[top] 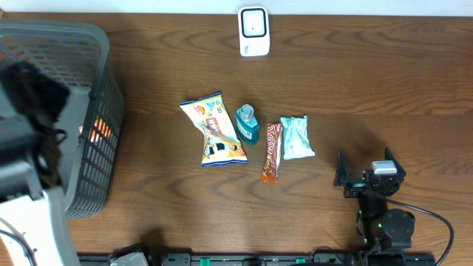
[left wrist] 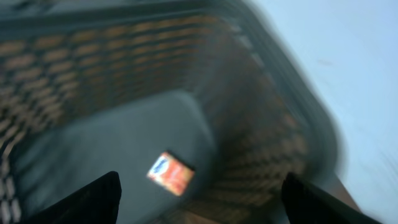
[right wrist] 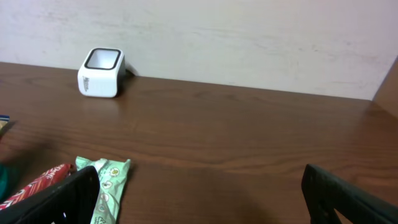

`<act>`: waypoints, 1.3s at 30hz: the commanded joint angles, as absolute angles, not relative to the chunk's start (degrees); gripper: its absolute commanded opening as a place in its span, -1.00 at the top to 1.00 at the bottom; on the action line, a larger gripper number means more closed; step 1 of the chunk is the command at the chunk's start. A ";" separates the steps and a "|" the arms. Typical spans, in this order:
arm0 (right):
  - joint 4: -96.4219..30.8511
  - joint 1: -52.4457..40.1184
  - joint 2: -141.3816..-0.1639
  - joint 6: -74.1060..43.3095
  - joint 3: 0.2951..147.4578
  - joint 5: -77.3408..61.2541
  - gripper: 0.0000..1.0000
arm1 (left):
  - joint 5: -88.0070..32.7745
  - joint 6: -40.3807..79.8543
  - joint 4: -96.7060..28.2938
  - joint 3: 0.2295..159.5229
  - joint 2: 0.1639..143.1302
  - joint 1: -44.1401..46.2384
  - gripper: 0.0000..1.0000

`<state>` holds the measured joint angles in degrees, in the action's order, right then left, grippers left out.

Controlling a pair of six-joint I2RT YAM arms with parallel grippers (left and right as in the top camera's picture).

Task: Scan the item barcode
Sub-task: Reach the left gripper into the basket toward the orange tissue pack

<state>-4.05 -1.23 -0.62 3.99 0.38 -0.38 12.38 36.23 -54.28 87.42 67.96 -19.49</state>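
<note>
The white barcode scanner [top: 253, 31] stands at the table's far edge and also shows in the right wrist view as a scanner [right wrist: 101, 72] at the left. My left gripper [left wrist: 202, 199] hangs open over the inside of the grey basket [left wrist: 273, 106], with nothing between its fingers. Below it an orange packet [left wrist: 171, 173] lies on the basket floor. A yellow snack bag [top: 214, 129], a teal bottle [top: 246, 123], a red-brown bar [top: 272, 151] and a mint packet [top: 297, 137] lie mid-table. My right gripper [top: 366, 164] rests open, right of the mint packet [right wrist: 109, 183].
The basket [top: 89, 44] fills the table's left end, with my left arm [top: 29, 111] reaching into it from above. A white wall [right wrist: 249, 37] runs behind the table's far edge. Bare wood lies between the scanner and the row of items.
</note>
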 commanded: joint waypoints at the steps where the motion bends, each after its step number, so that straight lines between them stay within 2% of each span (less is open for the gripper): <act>1: -4.29 -1.06 -0.34 3.88 0.32 -0.51 -0.98 | 4.32 46.87 -56.62 86.80 73.76 -27.29 -0.66; 5: -4.29 -1.06 -0.34 3.88 0.32 -0.51 -0.98 | -1.30 51.79 -58.41 86.46 81.65 -31.51 -0.65; 12: -4.29 -1.06 -0.34 3.86 0.32 -0.51 -0.98 | -6.04 53.71 -58.46 86.46 95.77 -31.40 -0.66; 14: -4.29 -1.06 -0.34 3.88 0.32 -0.49 -0.98 | -6.04 56.14 -58.46 86.46 99.72 -31.22 -0.84; 18: -4.29 -1.06 -0.34 3.86 0.32 -0.49 -0.99 | -6.07 60.18 -58.70 86.46 106.52 -30.96 -0.98; 28: -4.29 -1.06 -0.34 3.88 0.32 -0.51 -0.98 | -10.37 64.66 -57.71 86.46 116.31 -30.76 -0.96; 39: -4.29 -1.06 -0.34 3.88 0.32 -0.51 -0.99 | -10.52 63.68 -54.98 86.46 118.58 -28.86 -0.95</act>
